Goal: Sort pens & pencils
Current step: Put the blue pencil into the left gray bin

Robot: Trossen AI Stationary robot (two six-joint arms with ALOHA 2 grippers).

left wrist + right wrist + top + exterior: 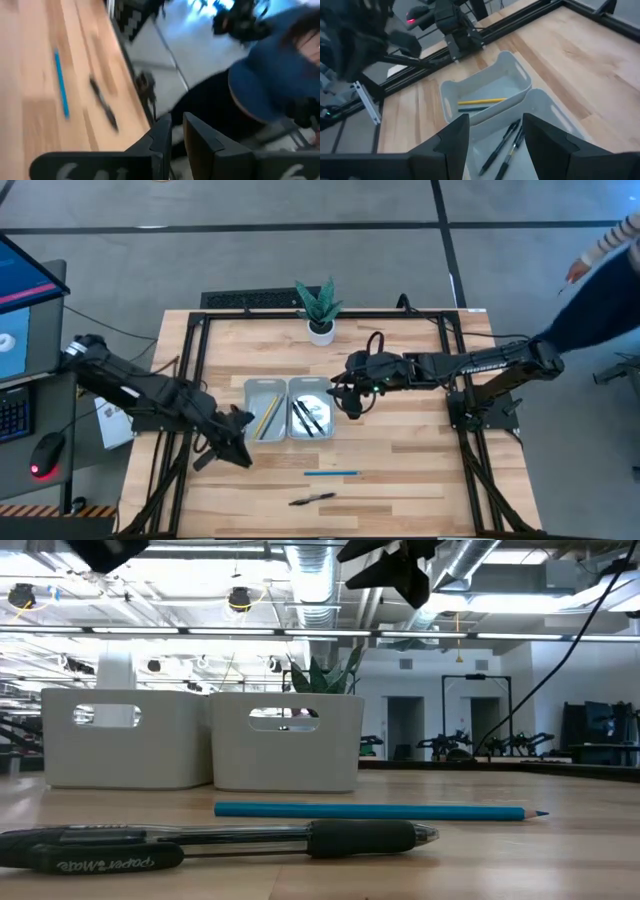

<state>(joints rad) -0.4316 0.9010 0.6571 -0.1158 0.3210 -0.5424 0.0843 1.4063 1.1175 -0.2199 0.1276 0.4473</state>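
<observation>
Two light grey trays stand side by side mid-table. The left tray [264,408] holds the yellow pencil [482,101] and the dark grey pencil [472,108]. The right tray [310,416] holds two black pens [502,145]. The blue pencil [332,473] and a third black pen [312,499] lie flat on the wood nearer the front edge; the low view also shows this pencil [380,810] and pen [220,840]. My right gripper [350,402] is open and empty above the right tray's right edge. My left gripper [238,442] is shut and empty, left of the trays' near end.
A potted plant [320,308] stands at the table's far edge behind the trays. A person in dark blue [600,270] is beyond the table's far right corner and another, beyond the front edge, shows in the left wrist view [265,85]. Bare wood lies right of the trays.
</observation>
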